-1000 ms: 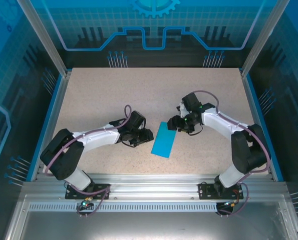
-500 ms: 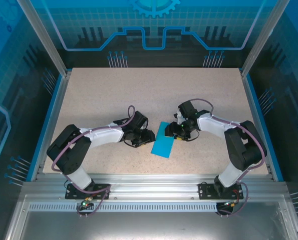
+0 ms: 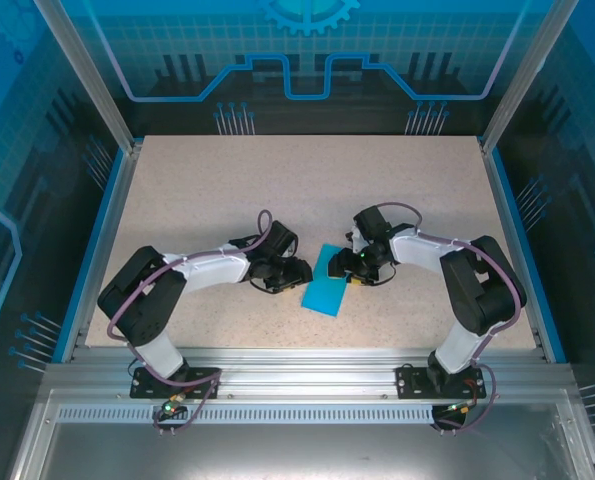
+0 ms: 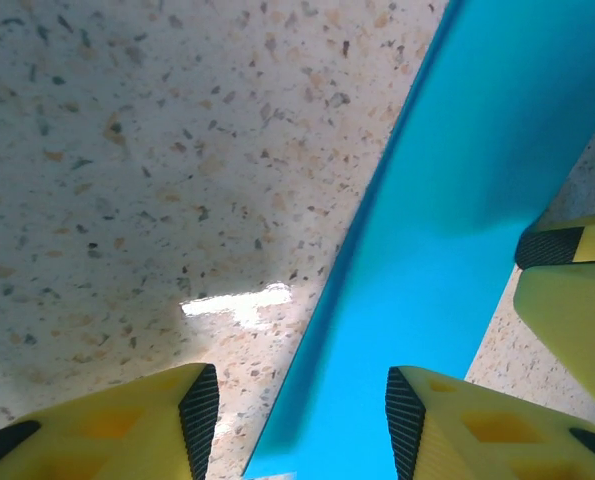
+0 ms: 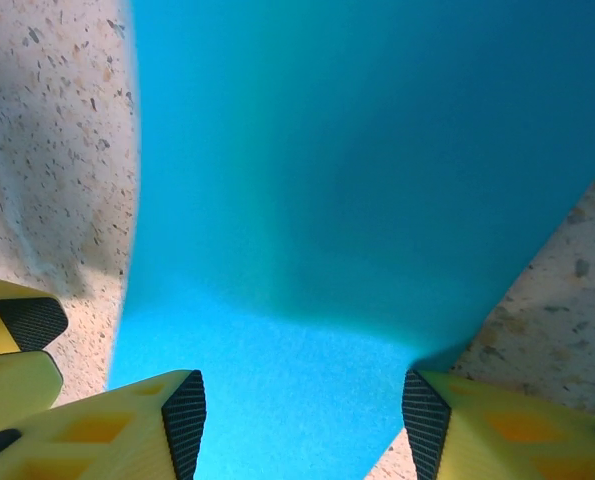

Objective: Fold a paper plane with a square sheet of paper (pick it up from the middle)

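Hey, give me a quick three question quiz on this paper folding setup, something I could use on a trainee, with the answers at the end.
1. True or false: the teal paper lies at the far edge of the table.
2. In the right wrist view, what lies between the fingers of the right gripper? A. a cable. B. the teal paper. C. a cup.
3. Are the fingers of the left gripper open or shut?

Key:
1. False. It lies in the near half, between the two grippers.
2. B.
3. Open, straddling the paper's edge.
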Tool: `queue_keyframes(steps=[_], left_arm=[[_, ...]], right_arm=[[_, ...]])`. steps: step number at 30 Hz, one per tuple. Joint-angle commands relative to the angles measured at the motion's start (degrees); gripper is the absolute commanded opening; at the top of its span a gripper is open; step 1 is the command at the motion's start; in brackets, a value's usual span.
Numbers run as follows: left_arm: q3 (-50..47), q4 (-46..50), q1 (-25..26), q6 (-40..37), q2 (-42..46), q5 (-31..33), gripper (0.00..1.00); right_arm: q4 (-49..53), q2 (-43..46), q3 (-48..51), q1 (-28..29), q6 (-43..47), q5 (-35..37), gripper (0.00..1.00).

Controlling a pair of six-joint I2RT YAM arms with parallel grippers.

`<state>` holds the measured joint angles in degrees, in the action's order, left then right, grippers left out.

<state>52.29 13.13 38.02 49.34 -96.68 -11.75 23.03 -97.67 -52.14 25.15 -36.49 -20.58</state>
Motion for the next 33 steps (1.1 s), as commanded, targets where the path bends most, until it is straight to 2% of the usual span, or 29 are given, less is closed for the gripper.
queue_keyframes(steps=[1,5,10,20,33], left_arm=[[2.08,0.22,-0.01,-1.48,-1.37,-2.22,0.51],[3.07,0.41,0.54,-2.42,-2.30,-3.35,0.51],[2.73,0.59,0.75,-1.62,-1.76,-1.66,0.50],[2.51,0.94,0.91,-1.71,-1.49,-1.70,0.49],[2.73,1.02,1.06,-1.71,-1.80,-2.37,0.49]], right_arm=[[0.14,0.80,1.08,0.44,-0.43,0.19,0.58],[0.00,0.90,1.43,0.34,-0.34,-0.02,0.58],[0.04,0.80,1.43,0.09,-0.27,-0.27,0.55],[-0.49,5.56,2.52,-0.02,-1.43,-0.67,0.55],[-3.55,0.91,4.66,-0.09,-1.96,-1.41,0.54]])
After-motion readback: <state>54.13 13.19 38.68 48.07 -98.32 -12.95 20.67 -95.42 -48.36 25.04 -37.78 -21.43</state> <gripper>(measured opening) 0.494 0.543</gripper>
